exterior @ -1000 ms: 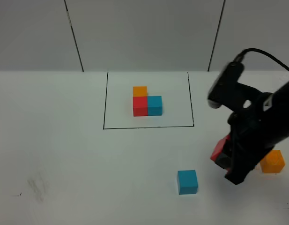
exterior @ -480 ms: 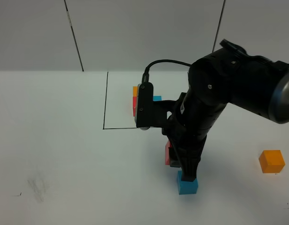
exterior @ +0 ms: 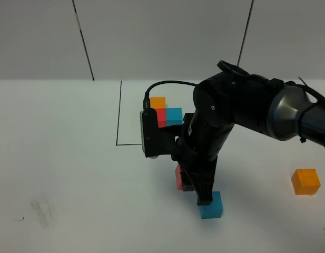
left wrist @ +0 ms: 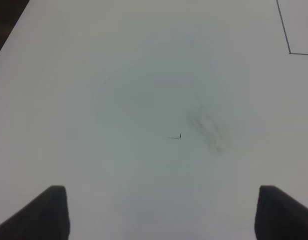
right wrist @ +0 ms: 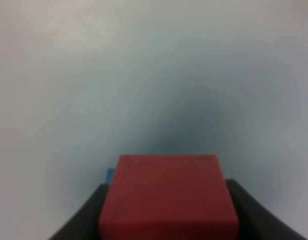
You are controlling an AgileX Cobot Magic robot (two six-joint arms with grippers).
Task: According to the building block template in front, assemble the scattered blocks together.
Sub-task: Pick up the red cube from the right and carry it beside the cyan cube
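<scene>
The template [exterior: 165,116] is an orange, red and cyan trio inside a thin black rectangle at the back; my right arm covers part of it. My right gripper [exterior: 189,185] is shut on the loose red cube [exterior: 178,176], low over the table just left of the loose cyan cube [exterior: 212,205]. The red cube [right wrist: 167,194] fills the right wrist view between the fingers, with a sliver of cyan behind it. The loose orange cube [exterior: 305,181] sits at the far right. My left gripper [left wrist: 161,210] is open over bare table and does not show in the exterior view.
The black outline's corner [left wrist: 289,51] shows in the left wrist view. A grey smudge and a small mark [exterior: 42,211] lie on the white table at the front left. The right arm's cable [exterior: 170,84] loops over the template area.
My right arm has swung left with the red cube, from beside the orange cube to just left of the cyan cube, and has lowered it.
</scene>
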